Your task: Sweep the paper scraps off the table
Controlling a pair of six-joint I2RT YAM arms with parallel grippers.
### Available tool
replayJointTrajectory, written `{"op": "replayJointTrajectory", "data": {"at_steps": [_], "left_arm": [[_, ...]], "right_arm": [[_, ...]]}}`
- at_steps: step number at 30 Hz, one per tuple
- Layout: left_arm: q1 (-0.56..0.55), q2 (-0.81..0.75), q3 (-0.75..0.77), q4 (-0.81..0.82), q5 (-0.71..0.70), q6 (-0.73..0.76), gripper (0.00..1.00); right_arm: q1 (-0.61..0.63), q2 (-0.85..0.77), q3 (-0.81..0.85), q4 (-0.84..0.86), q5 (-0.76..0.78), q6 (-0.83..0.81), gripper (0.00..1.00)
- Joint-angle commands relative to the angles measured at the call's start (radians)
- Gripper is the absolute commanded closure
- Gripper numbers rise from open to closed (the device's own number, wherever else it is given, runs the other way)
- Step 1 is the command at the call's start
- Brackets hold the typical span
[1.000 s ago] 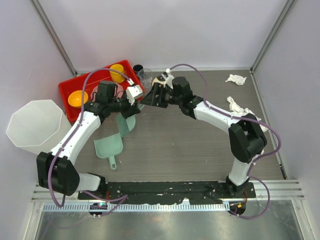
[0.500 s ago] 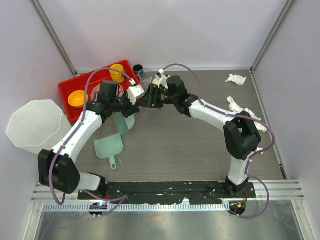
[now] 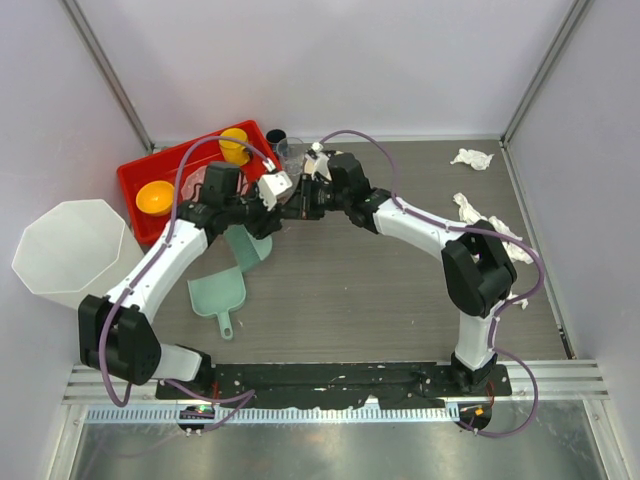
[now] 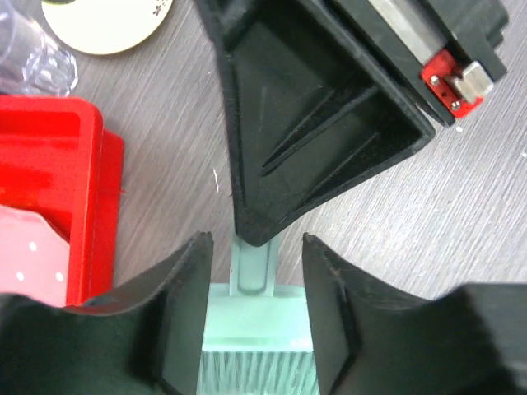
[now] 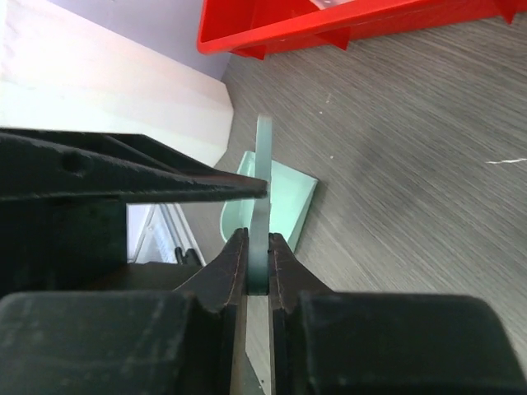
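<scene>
Far left of the left end effector [image 4: 254,251] stands a white octagonal bin [image 3: 70,250]. Closer in, just to its left, is the red tray [image 3: 135,178] with two orange bowls [image 3: 155,197] in it. A mint-green dustpan [image 3: 218,292] lies flat on the counter [image 3: 380,300] on the near side of that end effector.

The left end effector has its fingers parted by the width of the head of the mint-green brush [image 4: 257,362] and still opening, so it no longer holds the brush (bristles toward the wrist camera, the short handle pointing away). A cream plate [image 4: 107,20] and a clear glass [image 4: 33,58] sit on the counter beyond it, off to its left.

Directly ahead and almost touching it, the right end effector [image 5: 257,247] is very nearly closed, its two fingers pinching the thin edge of the brush handle.

The paper scraps [image 3: 471,157] lie on the counter well to the right of the right end effector. One wad is in the far right corner and others [image 3: 470,210] are along the right wall beside the right arm's elbow, apart from both end effectors.
</scene>
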Motion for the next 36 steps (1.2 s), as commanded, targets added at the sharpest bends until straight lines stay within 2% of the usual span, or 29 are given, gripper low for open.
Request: {"op": "replayJointTrajectory", "data": {"at_steps": [1, 2, 4, 5, 7, 13, 17, 22, 30, 32, 36], "left_arm": [[-0.008, -0.01, 0.074, -0.036, -0.053, -0.116, 0.43], [-0.006, -0.01, 0.085, -0.049, -0.073, -0.139, 0.34], [-0.006, -0.022, 0.115, -0.099, -0.104, -0.201, 0.28], [-0.006, -0.027, 0.126, -0.119, -0.111, -0.218, 0.21], [-0.006, -0.042, 0.155, -0.194, -0.116, -0.25, 0.18], [-0.006, -0.032, 0.169, -0.409, -0.061, -0.313, 0.19], [-0.005, 0.003, 0.093, -0.507, -0.197, -0.299, 0.22], [-0.006, 0.12, 0.047, -0.633, -0.312, -0.195, 0.29], [0.081, 0.281, 0.028, -0.58, -0.297, -0.218, 0.3], [0.086, 0.298, 0.024, -0.575, -0.276, -0.226, 0.28], [0.086, 0.333, -0.013, -0.54, -0.248, -0.235, 0.29]], "right_arm": [[-0.004, -0.043, 0.036, -0.036, 0.078, -0.1, 0.99], [-0.005, -0.051, 0.033, -0.062, 0.093, -0.126, 0.99], [-0.012, -0.077, 0.031, -0.097, 0.147, -0.157, 0.99], [-0.013, -0.085, 0.028, -0.123, 0.17, -0.186, 0.99], [-0.022, -0.119, 0.023, -0.15, 0.231, -0.214, 0.99], [-0.055, -0.21, 0.011, -0.243, 0.384, -0.315, 0.99], [-0.068, -0.287, -0.003, -0.317, 0.504, -0.379, 0.99], [-0.076, -0.355, -0.023, -0.334, 0.59, -0.422, 0.99], [-0.088, -0.37, -0.062, -0.337, 0.579, -0.424, 0.99], [-0.091, -0.373, -0.072, -0.335, 0.579, -0.427, 0.99], [-0.101, -0.375, -0.078, -0.331, 0.578, -0.429, 0.99]]}}
